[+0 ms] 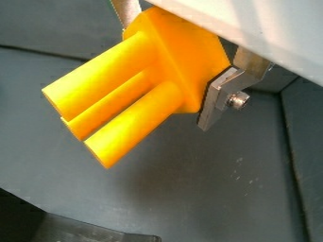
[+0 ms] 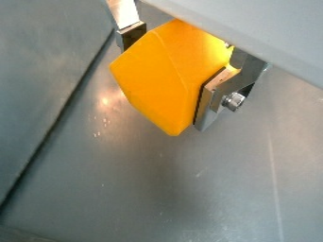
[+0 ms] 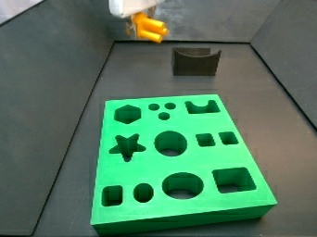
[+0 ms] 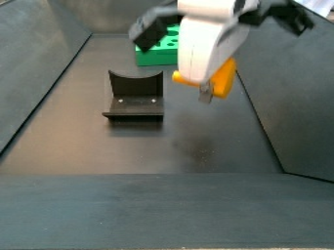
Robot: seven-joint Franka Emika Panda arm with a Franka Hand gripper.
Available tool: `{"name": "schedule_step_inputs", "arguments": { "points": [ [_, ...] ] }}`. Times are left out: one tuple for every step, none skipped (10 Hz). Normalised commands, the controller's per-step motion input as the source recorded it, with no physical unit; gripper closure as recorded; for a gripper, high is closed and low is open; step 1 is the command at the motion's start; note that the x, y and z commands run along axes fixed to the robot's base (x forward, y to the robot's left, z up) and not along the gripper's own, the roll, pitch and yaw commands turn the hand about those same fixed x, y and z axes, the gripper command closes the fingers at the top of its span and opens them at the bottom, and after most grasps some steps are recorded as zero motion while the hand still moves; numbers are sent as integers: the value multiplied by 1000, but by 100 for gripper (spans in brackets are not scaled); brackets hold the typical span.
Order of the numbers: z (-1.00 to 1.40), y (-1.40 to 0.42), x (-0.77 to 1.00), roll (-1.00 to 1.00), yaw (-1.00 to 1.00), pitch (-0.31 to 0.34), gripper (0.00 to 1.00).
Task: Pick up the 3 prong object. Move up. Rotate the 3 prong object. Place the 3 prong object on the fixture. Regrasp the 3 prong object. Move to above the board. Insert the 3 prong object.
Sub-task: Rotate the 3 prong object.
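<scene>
My gripper (image 1: 173,59) is shut on the 3 prong object (image 1: 132,90), an orange-yellow block held by its thick end with the prongs sticking out past the fingers (image 1: 221,95). In a wrist view its flat back face (image 2: 161,80) shows between the silver plates. In a side view the piece (image 3: 150,29) hangs above the floor beyond the green board (image 3: 177,157) and beside the dark fixture (image 3: 195,60). In a side view the gripper (image 4: 216,83) holds the piece (image 4: 224,76) in the air to the right of the fixture (image 4: 135,96), apart from it.
The grey floor (image 2: 190,180) lies under the held piece. Sloping grey walls (image 3: 74,74) close in the work area on both sides. The board (image 4: 159,51) lies beyond the fixture, partly hidden by the gripper.
</scene>
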Motion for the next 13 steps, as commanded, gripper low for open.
{"name": "schedule_step_inputs", "arguments": {
  "points": [
    [233,-76,-6,-29,28,23,100],
    [0,0,0,0,-1000,0,100],
    [-114,31,8,-1,-1000,-1,100],
    [-101,46,13,-1,-1000,-1,100],
    [-76,37,22,-1,-1000,-1,100],
    [-65,33,24,-1,-1000,-2,100],
    [-57,30,27,-1,-1000,-2,100],
    [-52,29,27,-1,-1000,-2,100],
    [-47,28,28,-1,-1000,-2,100],
    [-46,27,28,-1,-1000,-2,100],
    [-45,26,28,-1,-1000,-2,100],
    [-45,26,28,-1,-1000,-2,100],
    [-45,26,28,-1,-1000,-2,100]
  ]
}}
